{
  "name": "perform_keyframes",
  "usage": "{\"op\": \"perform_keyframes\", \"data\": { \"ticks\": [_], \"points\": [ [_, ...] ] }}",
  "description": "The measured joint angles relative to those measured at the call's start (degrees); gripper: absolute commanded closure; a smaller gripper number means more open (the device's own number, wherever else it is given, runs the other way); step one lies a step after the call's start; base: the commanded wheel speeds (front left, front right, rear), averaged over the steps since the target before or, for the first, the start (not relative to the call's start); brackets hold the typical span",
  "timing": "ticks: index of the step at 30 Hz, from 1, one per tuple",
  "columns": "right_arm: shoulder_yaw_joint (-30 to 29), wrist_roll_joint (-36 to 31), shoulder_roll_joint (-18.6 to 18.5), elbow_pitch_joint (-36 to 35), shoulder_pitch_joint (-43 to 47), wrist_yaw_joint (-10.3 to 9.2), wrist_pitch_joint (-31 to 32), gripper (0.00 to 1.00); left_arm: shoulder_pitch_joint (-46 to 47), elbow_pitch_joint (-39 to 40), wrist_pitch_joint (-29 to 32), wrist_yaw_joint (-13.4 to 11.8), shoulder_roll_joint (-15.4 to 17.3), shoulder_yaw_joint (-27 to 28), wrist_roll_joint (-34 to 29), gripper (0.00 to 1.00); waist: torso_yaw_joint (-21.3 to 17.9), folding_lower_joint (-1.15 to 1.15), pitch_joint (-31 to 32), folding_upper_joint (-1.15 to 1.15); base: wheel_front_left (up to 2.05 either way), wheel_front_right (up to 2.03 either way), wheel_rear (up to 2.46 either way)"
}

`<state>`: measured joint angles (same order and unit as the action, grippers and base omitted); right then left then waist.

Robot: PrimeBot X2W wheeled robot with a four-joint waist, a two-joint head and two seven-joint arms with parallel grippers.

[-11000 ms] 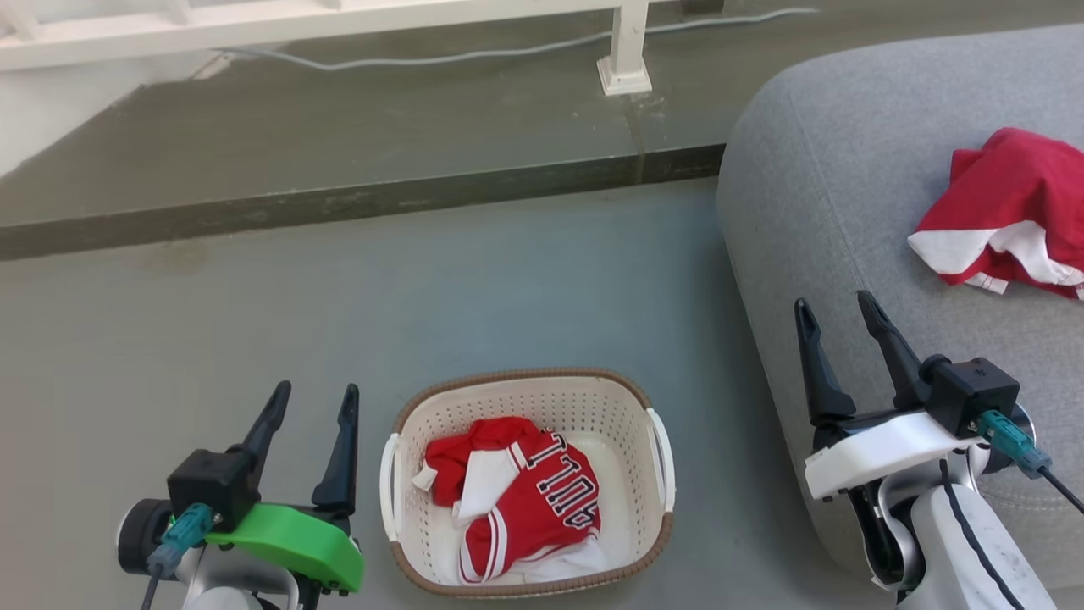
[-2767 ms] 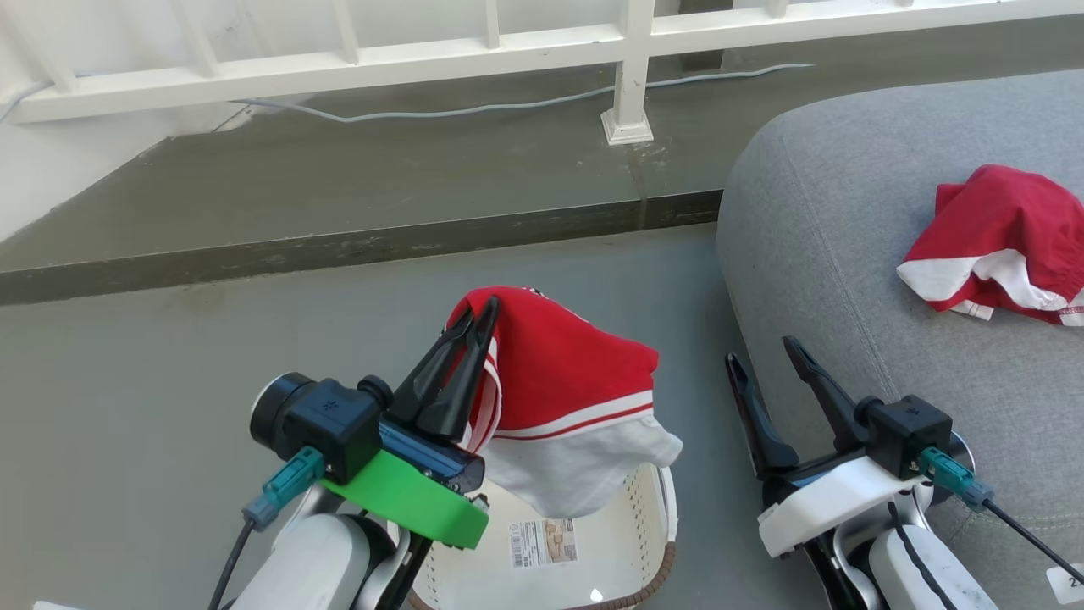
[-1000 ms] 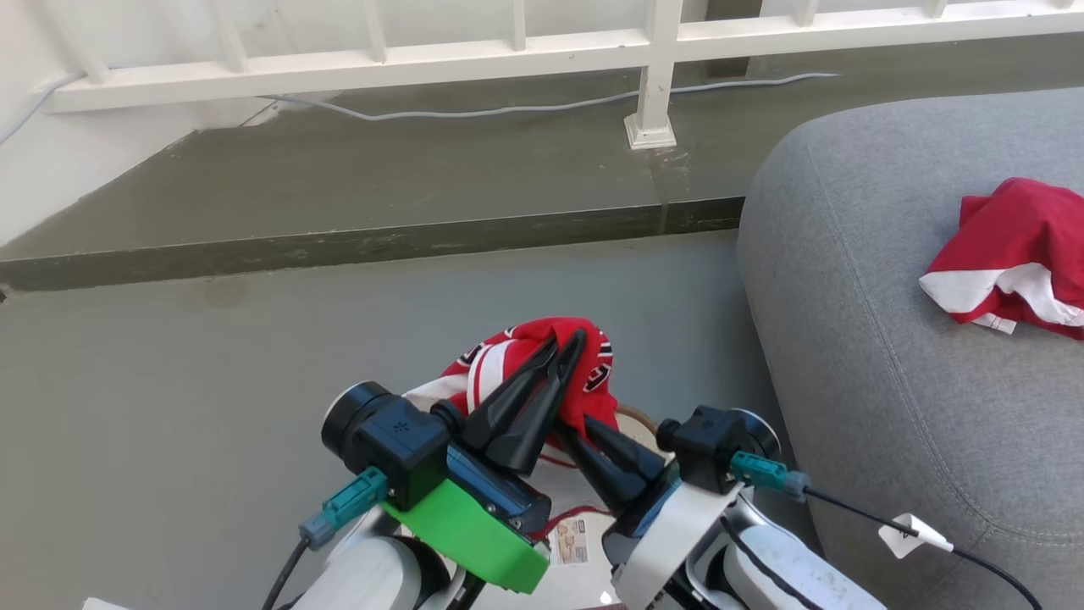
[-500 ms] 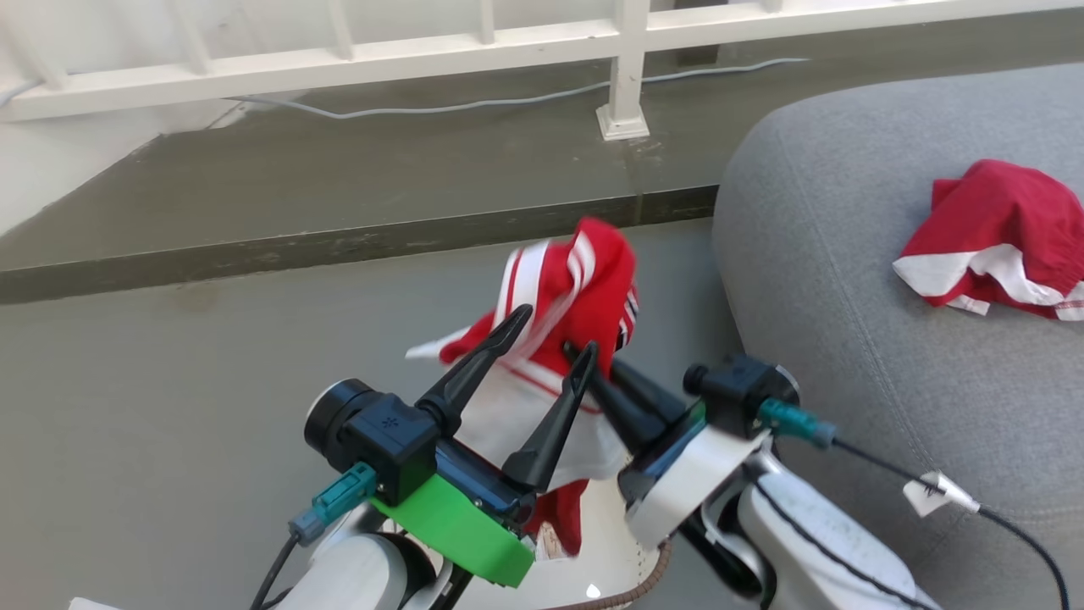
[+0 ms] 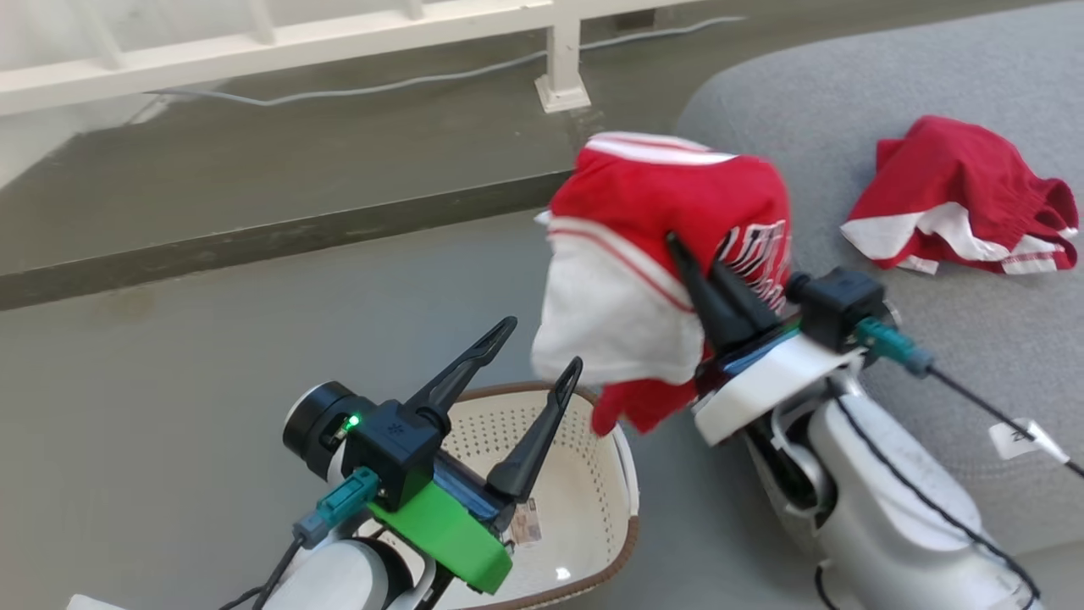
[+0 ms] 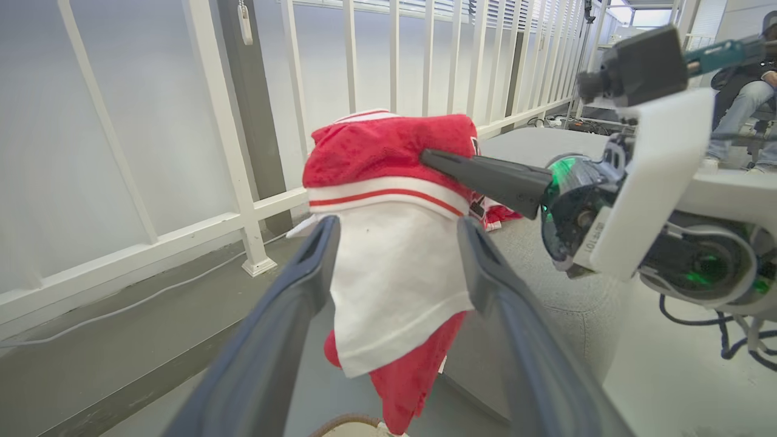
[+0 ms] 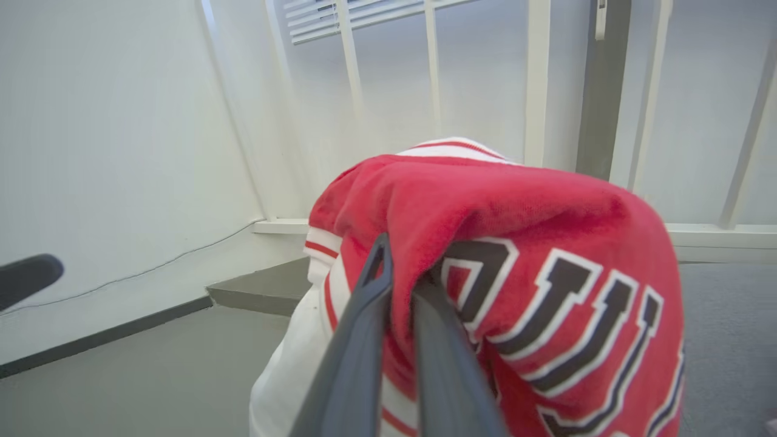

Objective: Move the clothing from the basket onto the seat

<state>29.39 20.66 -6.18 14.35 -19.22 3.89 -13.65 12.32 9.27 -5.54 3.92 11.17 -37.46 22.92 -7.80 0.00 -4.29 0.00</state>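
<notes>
Freed from the left gripper (image 5: 542,342) moments ago, the lettered garment (image 5: 660,186) is hanging beside the seat (image 5: 931,356), which is bearing the red garment (image 5: 957,186). The basket (image 5: 584,483) is sitting under the left gripper, whose fingers are standing apart; the right gripper (image 5: 694,258) is clamping the lettered garment.

You see jersey (image 5: 669,195): soft, fuzzy cloth. Near basket (image 5: 593,440): smooth cream plastic, little holes, brown woven-look rim. Seat (image 5: 974,313) on right: rough grey cloth. Floor (image 5: 212,339): dull, hard.

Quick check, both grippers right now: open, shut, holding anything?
Left gripper: open, holding nothing.
Right gripper: shut on the lettered garment.
</notes>
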Motion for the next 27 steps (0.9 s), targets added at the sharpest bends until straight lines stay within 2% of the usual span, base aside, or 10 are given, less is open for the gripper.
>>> {"op": "perform_keyframes", "data": {
  "ticks": [13,27],
  "points": [
    [-8.2,0.3,-2.8,1.3,-1.6,-3.47,-0.5,1.00,0.0,0.6,2.5,0.2,2.2,-2.0,-0.8,0.00,-5.5,0.00,-3.8,0.00,0.00,0.00,0.00],
    [-14.5,1.1,-2.3,-0.1,-1.6,-5.04,-0.6,1.00,0.6,2.1,4.4,0.5,2.8,-2.5,-2.5,0.00,-11.6,0.00,-7.7,0.00,0.00,0.00,0.00]
  ]
}}
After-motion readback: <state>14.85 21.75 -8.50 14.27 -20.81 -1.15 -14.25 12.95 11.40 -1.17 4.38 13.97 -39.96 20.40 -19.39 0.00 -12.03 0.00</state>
